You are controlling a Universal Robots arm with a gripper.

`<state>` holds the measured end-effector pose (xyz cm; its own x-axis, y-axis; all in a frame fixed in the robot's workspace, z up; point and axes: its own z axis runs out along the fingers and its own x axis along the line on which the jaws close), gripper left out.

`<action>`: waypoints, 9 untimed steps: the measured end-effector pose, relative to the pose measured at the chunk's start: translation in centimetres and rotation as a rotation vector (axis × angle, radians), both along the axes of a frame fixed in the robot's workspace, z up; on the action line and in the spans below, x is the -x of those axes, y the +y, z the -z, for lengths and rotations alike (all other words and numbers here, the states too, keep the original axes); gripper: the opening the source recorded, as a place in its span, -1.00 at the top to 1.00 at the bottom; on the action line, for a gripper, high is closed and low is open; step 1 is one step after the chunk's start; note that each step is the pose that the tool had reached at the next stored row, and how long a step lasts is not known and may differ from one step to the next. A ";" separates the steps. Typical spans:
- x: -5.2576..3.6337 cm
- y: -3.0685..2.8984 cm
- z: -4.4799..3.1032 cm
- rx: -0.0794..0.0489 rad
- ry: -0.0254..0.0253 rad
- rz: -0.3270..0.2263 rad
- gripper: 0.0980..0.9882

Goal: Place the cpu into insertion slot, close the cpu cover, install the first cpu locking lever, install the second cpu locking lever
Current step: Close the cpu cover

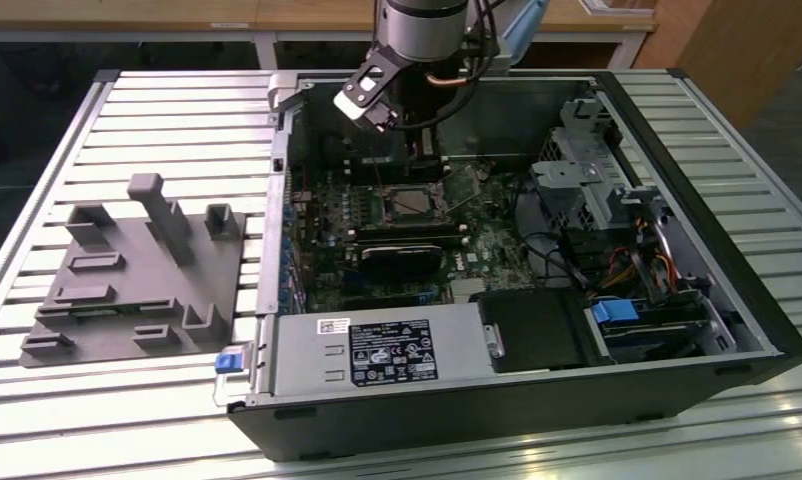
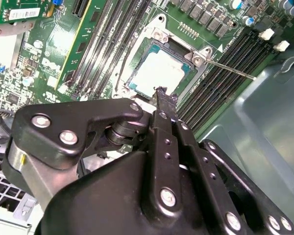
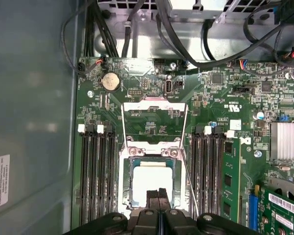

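The black metal pincer (image 3: 158, 195), fingers pressed together on nothing, hovers at the edge of the square black insertion slot (image 3: 126, 186). The flat silver-topped cpu (image 3: 152, 178) sits in that slot. The thin silvery windowed cpu cover (image 3: 155, 104) lies swung open beyond it.

Open cpu cover (image 3: 154, 105); cpu (image 3: 152, 181) in insertion slot (image 3: 128, 188).

The exterior view looks down from above and well back at the open computer case (image 1: 508, 415) on the slatted desk (image 1: 148, 110). Both wrist views sit close above the motherboard (image 3: 215, 98), looking past the gripper (image 3: 159, 193), sharing the cpu (image 2: 159, 71) and memory slots (image 3: 95, 171).
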<state>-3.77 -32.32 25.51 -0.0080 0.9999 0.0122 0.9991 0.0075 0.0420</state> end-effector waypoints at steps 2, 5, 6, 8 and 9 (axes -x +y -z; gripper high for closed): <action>0.00 -0.07 -0.01 0.000 0.0001 0.000 0.98; 0.00 -0.25 -0.01 -0.001 0.0001 0.000 0.98; 0.00 -0.31 -0.01 -0.001 0.0001 0.000 0.98; -0.06 -0.42 -0.01 -0.001 0.0001 0.000 0.98; -0.29 -0.41 0.00 -0.001 0.0001 0.000 0.98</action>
